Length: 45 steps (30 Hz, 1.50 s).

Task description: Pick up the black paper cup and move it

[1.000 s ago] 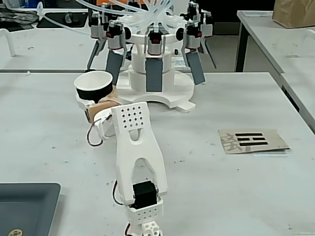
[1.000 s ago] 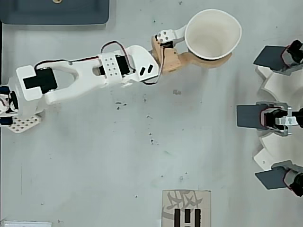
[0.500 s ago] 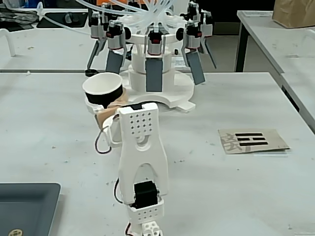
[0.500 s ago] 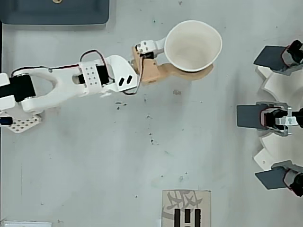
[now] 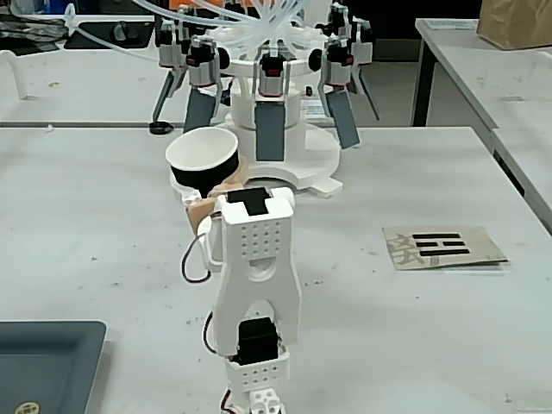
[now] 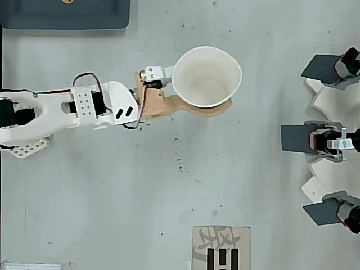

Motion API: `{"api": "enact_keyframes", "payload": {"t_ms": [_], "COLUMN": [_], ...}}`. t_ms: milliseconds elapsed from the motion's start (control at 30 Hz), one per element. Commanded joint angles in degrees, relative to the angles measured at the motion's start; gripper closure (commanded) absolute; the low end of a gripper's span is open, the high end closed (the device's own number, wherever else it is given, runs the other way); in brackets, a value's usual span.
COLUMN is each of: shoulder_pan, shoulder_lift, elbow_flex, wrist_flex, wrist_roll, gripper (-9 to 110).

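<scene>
Gripper (image 6: 203, 107) clenched on cup (image 6: 207, 77), mouth up (rim squeezed slightly out of round), held clear of the machine (image 5: 285, 164) at 3 o'clock overhead.

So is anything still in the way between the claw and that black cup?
No. The gripper is already closed around the black paper cup, squeezing its rim out of round, with nothing between them. The white machine with grey paddles stands just beyond it.

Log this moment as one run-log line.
gripper: shut on black paper cup | cup: lifted, squeezed, tilted | near white machine | table: card untouched
</scene>
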Motion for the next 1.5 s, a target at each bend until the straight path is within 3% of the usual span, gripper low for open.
{"api": "enact_keyframes", "payload": {"t_ms": [0,767,1467], "shoulder_pan": [1.05,11.87,14.33], "shoulder_lift": [5.01,13.62,-1.85], "elbow_flex": [1.67,14.85,-11.6], "wrist_flex": [-1.58,-1.76,8.53], "wrist_roll": [-0.62,-1.58,-1.49], "gripper": [95,95,96]}}
